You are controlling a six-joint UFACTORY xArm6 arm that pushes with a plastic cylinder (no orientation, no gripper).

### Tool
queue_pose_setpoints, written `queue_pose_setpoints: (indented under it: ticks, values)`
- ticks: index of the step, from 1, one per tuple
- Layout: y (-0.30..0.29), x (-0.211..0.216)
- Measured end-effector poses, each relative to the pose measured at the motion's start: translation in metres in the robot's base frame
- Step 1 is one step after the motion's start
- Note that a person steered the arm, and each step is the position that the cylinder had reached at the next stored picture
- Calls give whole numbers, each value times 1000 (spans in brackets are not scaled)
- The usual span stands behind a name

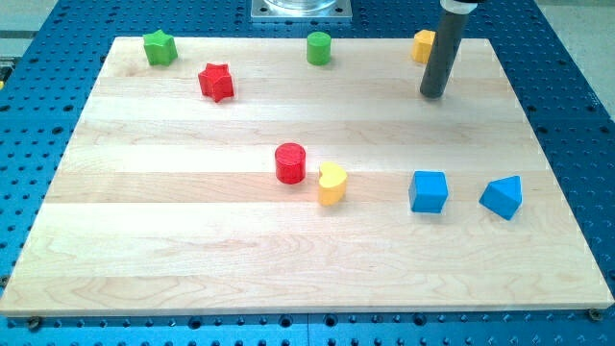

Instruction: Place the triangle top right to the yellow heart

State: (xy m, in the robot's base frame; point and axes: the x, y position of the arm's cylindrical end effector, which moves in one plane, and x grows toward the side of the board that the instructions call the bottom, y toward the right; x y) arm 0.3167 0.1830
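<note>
Blue triangle [503, 197] sits near the board's right edge, well below my tip [432, 95] and a bit to the view's right of it. Untouched as far as I can judge.

Camera view, only one:
- My tip is a bare rod end, nothing to open or close, nothing pinched. It rests on the wooden board [192, 250] near the view's top, in contact with no block.
- Orange block [424, 45] is just up-left of the tip, partly hidden behind the rod; shape unclear.
- Yellow heart [332, 183] lies well down-left of the tip, red cylinder [290, 162] just beside its left.
- Blue cube [429, 191] is straight below the tip, between heart and triangle.

Progress: none visible. Triangle is level with the heart and well apart from it, beyond the cube. Left to do: get the tip to the triangle's far side, push it up and left, skirt the cube, stop it up-right of the heart.
</note>
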Motion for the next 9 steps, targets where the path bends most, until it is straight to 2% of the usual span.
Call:
queue_pose_setpoints:
  ticks: [4,6,8,9]
  values:
    - [-1,7]
    - [-50,18]
    - [92,143]
    - [94,202]
